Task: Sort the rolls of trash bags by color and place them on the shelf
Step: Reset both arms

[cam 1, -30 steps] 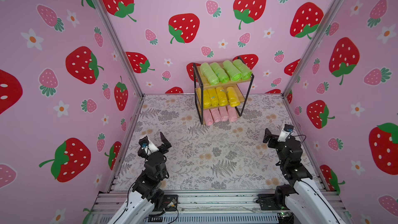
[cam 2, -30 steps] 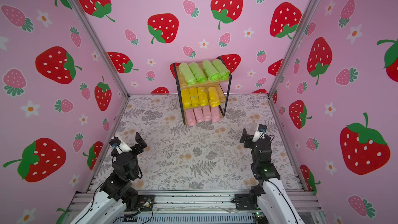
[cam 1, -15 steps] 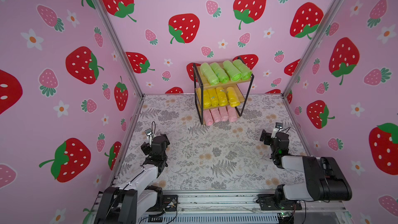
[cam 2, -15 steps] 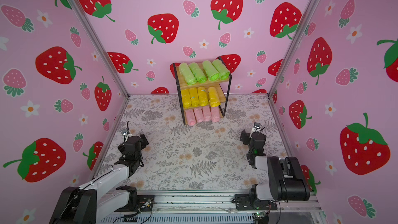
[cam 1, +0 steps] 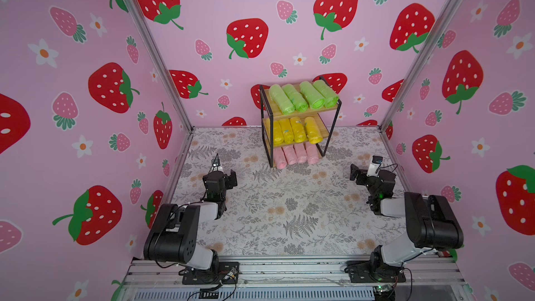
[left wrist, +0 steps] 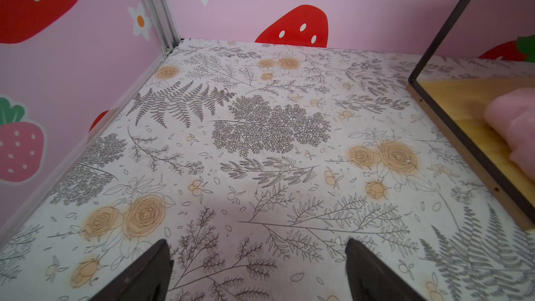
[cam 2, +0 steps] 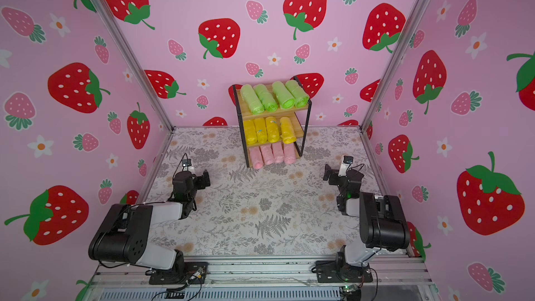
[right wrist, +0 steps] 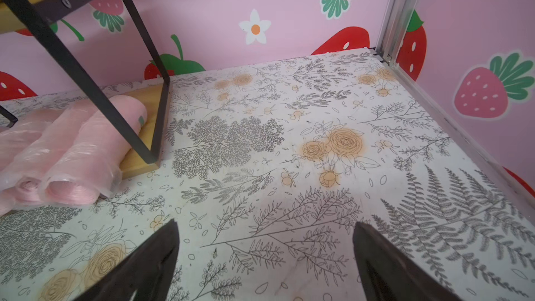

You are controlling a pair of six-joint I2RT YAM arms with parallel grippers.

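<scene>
Two arms, one shelf and twelve rolls of trash bags make up what we count on the floral-printed table [cam 1: 289, 204], listed from left to right.

1. Left arm [cam 1: 185, 227]: it reaches forward along the left edge of the table. In the left wrist view its jaws stand wide apart with only bare table between the two dark tips; we see nothing in their hold. The bottom board of the shelf and the end of one pink roll [left wrist: 515, 128] show at the side of that view.

2. Shelf [cam 1: 266, 128] [cam 2: 305, 128]: a three-tier rack of black metal frame and light wooden boards. It stands at the far middle of the table against the strawberry-printed back wall [cam 1: 260, 1], well apart from both arms.
- Top tier: four light green rolls [cam 1: 302, 98] [cam 2: 273, 97], lying side by side.
- Middle tier: four yellow rolls [cam 1: 292, 130] [cam 2: 267, 130], side by side.
- Bottom tier: four pale pink rolls [cam 1: 295, 153] [cam 2: 272, 153], side by side, their near ends jutting past the front edge of the board. The right wrist view shows them close up [right wrist: 72, 152], crinkled and lying behind the slanted black frame leg.

3. Right arm [cam 1: 428, 221]: it reaches forward along the right edge of the table. In the right wrist view its jaws are spread wide over bare table, and we see nothing between them.
</scene>
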